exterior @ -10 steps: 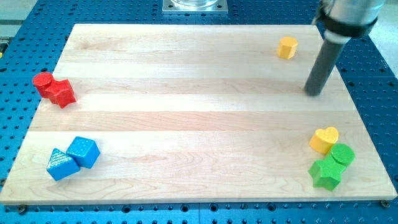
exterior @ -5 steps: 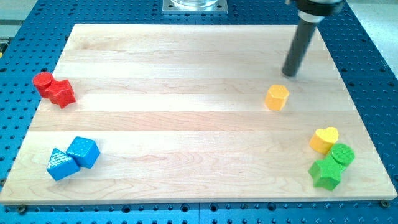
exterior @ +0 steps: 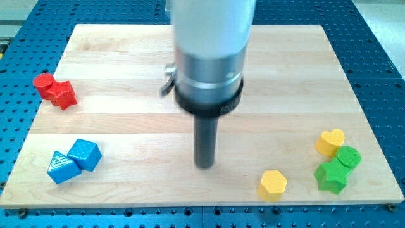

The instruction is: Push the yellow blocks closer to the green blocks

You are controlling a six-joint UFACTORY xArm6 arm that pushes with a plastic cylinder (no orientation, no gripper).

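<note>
My tip [exterior: 204, 166] rests on the wooden board [exterior: 126, 126] a little right of its middle and toward the near edge, with the thick silver arm body [exterior: 211, 50] rising above it and hiding part of the far half of the board. There is no claw on this arm, only the straight dark rod, so nothing is being gripped. The yellow hexagon block [exterior: 273, 184] lies near the board's near edge, to the right of my tip and slightly nearer, apart from it. Farther right, the yellow heart block [exterior: 330, 142] sits close to the right edge, just beside the green round block [exterior: 348, 156], which touches the green star block [exterior: 331, 176] lying in front of it. The hexagon is near the green star but separated from it by a strip of bare wood. On the far left, a red round block [exterior: 44, 83] touches a red star-like block [exterior: 63, 95]. On the near left, a blue cube [exterior: 85, 154] touches a blue triangular block [exterior: 62, 168].
</note>
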